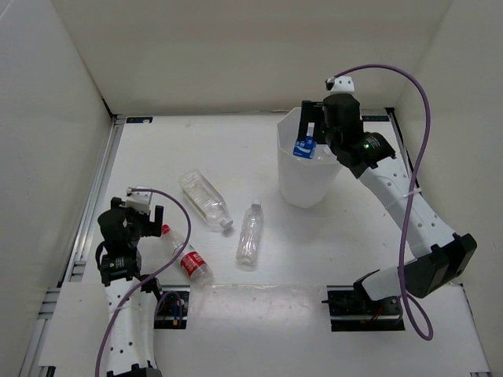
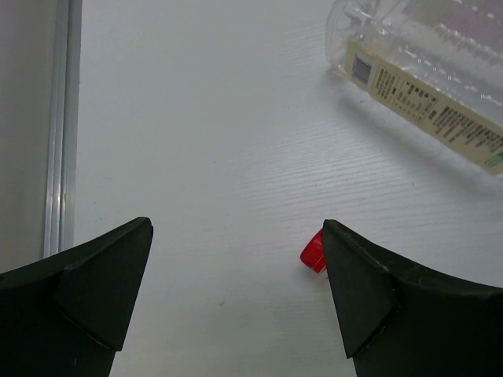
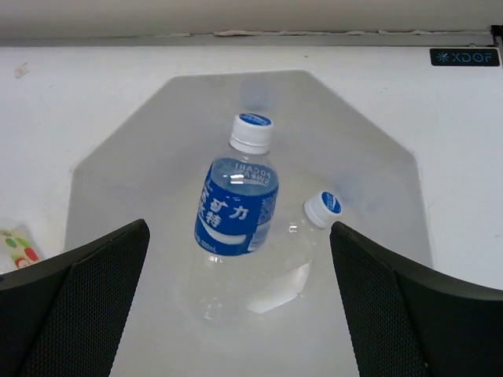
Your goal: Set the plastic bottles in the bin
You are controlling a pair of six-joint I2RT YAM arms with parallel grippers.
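White walls close in on three sides of your white table (image 1: 236,157), and the bin (image 1: 302,177) stands upright towards its far right corner. Your right end effector (image 1: 310,126) hangs over the bin's mouth with its jaws spread wide, gripping nothing. From the right wrist view you look down at a slant into the bin: a blue-labelled bottle (image 3: 236,196) with a white cap sits inside it, tilted, with its cap towards the far wall. It lies between your two fingers (image 3: 86,290) but touches neither. Whether it rests on the bin's floor you cannot tell. A second clear bottle (image 3: 295,263) lies beside it, its blue-and-white cap pointing up and to the right.

Three bottles remain on the table, well apart from the bin. A broad clear bottle (image 1: 204,200) with a cream label lies on its side left of centre. A slim unlabelled bottle (image 1: 249,233) lies just to its right, cap towards the far wall. A red-labelled bottle (image 1: 189,259) lies nearest your left arm, its red cap (image 2: 313,251) showing just beside the right fingertip in the left wrist view.

Your left end effector (image 2: 236,228) is low over the table near the left rail, jaws fully apart, with only bare table and the red cap showing between them.
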